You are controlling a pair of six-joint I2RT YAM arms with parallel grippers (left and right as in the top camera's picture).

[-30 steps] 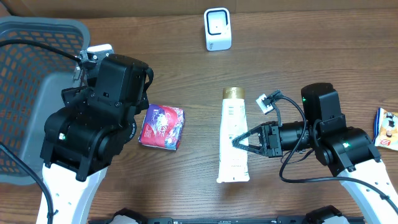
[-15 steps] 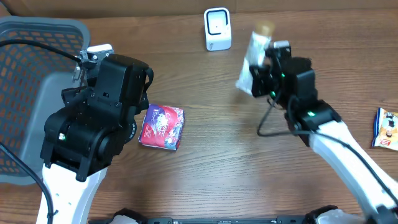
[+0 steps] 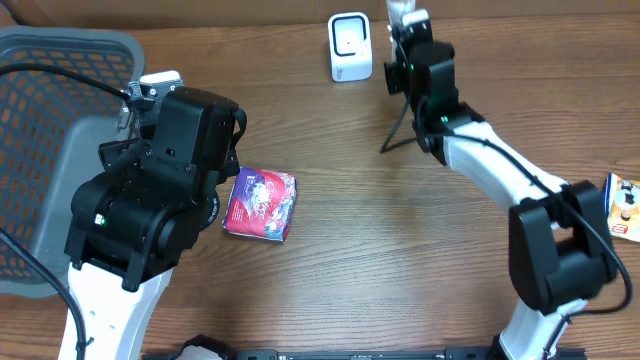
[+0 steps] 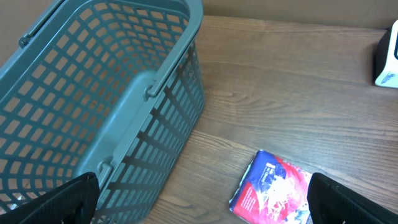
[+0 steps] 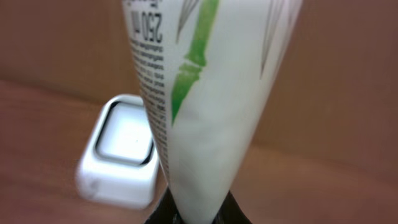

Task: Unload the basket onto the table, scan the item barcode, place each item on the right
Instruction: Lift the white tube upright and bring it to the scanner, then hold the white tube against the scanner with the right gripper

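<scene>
While the right arm (image 3: 480, 160) reaches to the far edge of the table (image 3: 400, 250), overhead shows its wrist just right of the white scanner (image 3: 350, 46); the gripper tips are hidden. Left wrist: left gripper (image 4: 199, 190) spread wide, empty; red packet (image 4: 273, 190) just ahead-right of it, basket (image 4: 93, 93) ahead-left. Right wrist: right gripper (image 5: 196, 214) pinches the lower end of the white tube (image 5: 205, 93), which stands upright; the scanner sits beyond, left of the tube.
</scene>
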